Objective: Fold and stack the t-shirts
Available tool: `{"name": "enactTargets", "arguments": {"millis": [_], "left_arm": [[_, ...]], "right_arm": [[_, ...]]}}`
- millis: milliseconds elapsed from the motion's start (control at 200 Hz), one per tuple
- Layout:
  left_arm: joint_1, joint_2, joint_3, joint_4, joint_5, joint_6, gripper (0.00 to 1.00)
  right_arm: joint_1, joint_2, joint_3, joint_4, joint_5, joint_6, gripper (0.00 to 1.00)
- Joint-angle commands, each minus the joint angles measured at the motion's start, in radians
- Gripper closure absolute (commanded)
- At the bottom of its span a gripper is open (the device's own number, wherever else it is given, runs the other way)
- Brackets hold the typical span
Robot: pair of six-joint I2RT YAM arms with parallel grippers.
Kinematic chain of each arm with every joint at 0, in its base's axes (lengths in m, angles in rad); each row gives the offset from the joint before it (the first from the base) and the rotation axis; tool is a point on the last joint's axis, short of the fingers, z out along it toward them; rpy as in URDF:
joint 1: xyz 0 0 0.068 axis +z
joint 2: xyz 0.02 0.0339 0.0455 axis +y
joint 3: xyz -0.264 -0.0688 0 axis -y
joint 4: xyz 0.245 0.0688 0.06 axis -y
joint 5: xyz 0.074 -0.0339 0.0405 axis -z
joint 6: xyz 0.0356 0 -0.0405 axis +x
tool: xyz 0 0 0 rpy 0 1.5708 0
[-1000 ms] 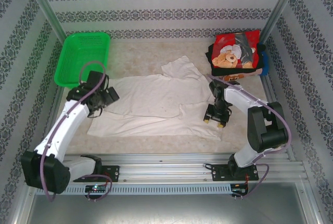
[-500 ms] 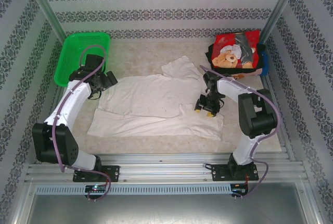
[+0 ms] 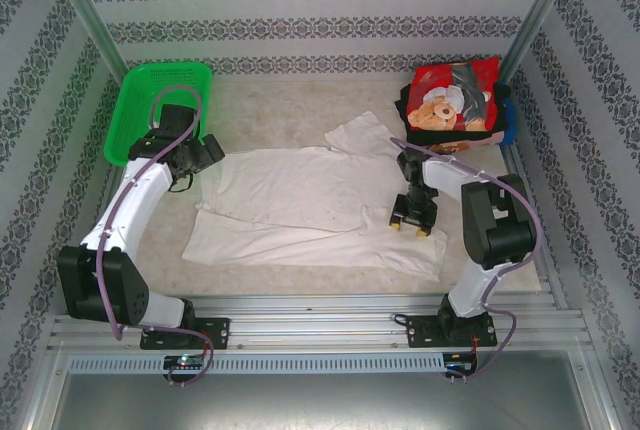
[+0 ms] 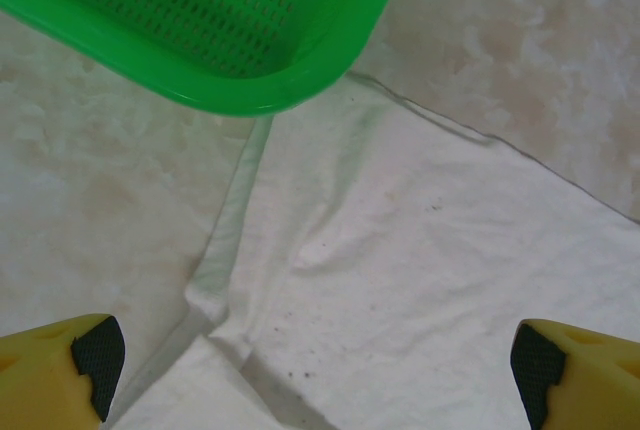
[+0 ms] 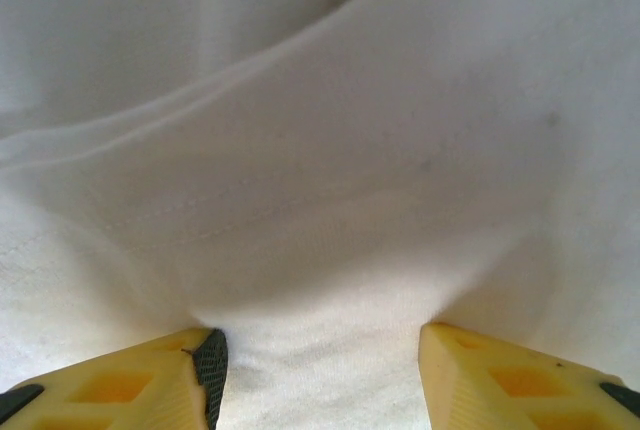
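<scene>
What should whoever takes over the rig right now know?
Left gripper: open, over the left edge of the white shirt, beside the green basket.
Right gripper: open, down on the shirt's right side, cloth nearly flat under the gap.
Done: folded shirts stacked at the far right, teddy-bear print on top.
To do: the white shirt lies mostly spread; fold it and add it to the stack.

I see the spread shirt (image 3: 300,200) lying in the middle of the table (image 3: 280,110). The basket (image 3: 165,110) stands behind its left end, and the stack of folded shirts (image 3: 455,108) behind its right end. The left gripper (image 3: 203,156) is over the shirt's left edge, just before the basket. The right gripper (image 3: 414,220) is on the shirt's right part.
</scene>
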Motion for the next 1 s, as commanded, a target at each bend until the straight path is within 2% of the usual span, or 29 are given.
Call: {"name": "enactTargets", "arguments": {"millis": [0,160,300,400,475,505,555,674,819,994], "left_arm": [[0.005,-0.015,-0.025,0.024,-0.017,0.035,0.0],[0.004,0.003,-0.043,0.057,0.018,0.055,0.0],[0.0,0.056,-0.027,0.065,0.056,0.094,0.0],[-0.005,0.129,0.009,0.047,0.097,0.127,0.0],[-0.011,0.195,0.048,0.015,0.109,0.138,0.01],[-0.011,0.224,0.064,-0.006,0.1,0.132,0.02],[-0.011,0.267,0.088,-0.03,0.074,0.124,0.05],[-0.011,0.332,0.112,0.047,0.065,0.111,0.11],[-0.009,0.461,0.199,0.072,0.056,0.095,0.2],[-0.009,0.574,0.277,0.132,0.036,0.083,0.25]], "right_arm": [[-0.037,-0.02,-0.067,-0.066,0.112,0.032,0.44],[-0.093,-0.045,-0.09,-0.066,0.125,0.016,0.44],[-0.105,-0.049,-0.078,-0.072,0.138,0.011,0.44],[-0.101,-0.089,-0.053,-0.063,0.102,0.001,0.42],[-0.08,-0.156,-0.024,-0.032,0.043,-0.019,0.35],[-0.069,-0.182,-0.006,-0.022,0.019,-0.035,0.24],[-0.05,-0.219,0.032,-0.006,-0.018,-0.064,0.17],[-0.01,-0.281,0.128,0.046,-0.063,-0.124,0.02],[-0.014,-0.271,0.249,0.097,-0.132,-0.163,0.02],[-0.015,-0.192,0.406,0.117,-0.213,-0.191,0.02]]}}
